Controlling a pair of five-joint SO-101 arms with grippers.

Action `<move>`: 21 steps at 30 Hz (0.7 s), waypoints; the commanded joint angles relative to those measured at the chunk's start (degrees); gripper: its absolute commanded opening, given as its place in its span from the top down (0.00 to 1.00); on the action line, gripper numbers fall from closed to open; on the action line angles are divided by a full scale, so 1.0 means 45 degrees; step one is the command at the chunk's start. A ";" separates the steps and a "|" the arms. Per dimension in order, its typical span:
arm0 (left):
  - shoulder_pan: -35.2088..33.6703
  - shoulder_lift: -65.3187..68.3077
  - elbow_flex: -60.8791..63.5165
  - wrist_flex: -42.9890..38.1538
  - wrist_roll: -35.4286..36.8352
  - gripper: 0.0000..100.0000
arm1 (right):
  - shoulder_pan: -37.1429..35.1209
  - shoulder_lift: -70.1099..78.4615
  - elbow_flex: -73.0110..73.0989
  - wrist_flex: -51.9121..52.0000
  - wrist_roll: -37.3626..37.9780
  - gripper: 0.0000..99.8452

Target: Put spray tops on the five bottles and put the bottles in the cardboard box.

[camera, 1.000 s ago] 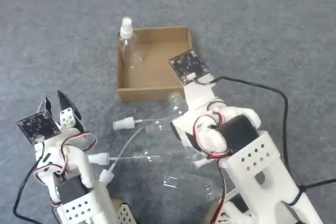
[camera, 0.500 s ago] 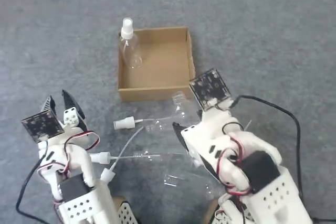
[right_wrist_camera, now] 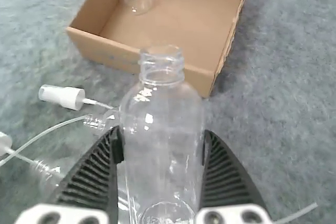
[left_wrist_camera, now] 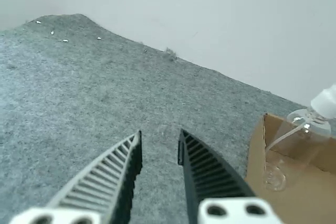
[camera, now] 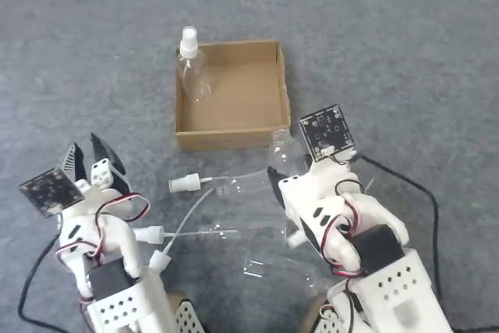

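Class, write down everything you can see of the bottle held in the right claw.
The bottle is clear, seemingly plastic and empty, with rounded shoulders and an open threaded neck that has nothing fitted on it. The right claw clamps its body from both sides. Its neck points toward the cardboard box.

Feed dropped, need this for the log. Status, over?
Left hand open, empty. Right hand shut on uncapped bottle, by the cardboard box front. One capped bottle in box. Spray tops loose on carpet.
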State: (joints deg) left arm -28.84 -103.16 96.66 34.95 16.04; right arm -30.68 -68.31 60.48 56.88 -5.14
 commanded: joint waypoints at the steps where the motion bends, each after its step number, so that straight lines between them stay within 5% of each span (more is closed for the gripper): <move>1: 0.0039 -0.0137 -0.0537 -0.0430 0.0313 0.89 | 0.0225 -0.0303 0.0254 -0.1182 -0.0156 0.99; 11: 0.0117 -0.0039 -0.4093 0.2755 0.0059 0.89 | 0.0244 -0.0303 0.0879 -0.2081 -0.0977 0.99; 21: 0.1895 0.0000 -0.7179 0.5958 -0.1211 0.90 | 0.1319 -0.0303 0.0879 -0.2178 -0.1680 0.99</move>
State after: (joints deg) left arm -22.77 -103.16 69.23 58.68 12.79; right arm -26.11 -68.40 65.05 48.62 -12.00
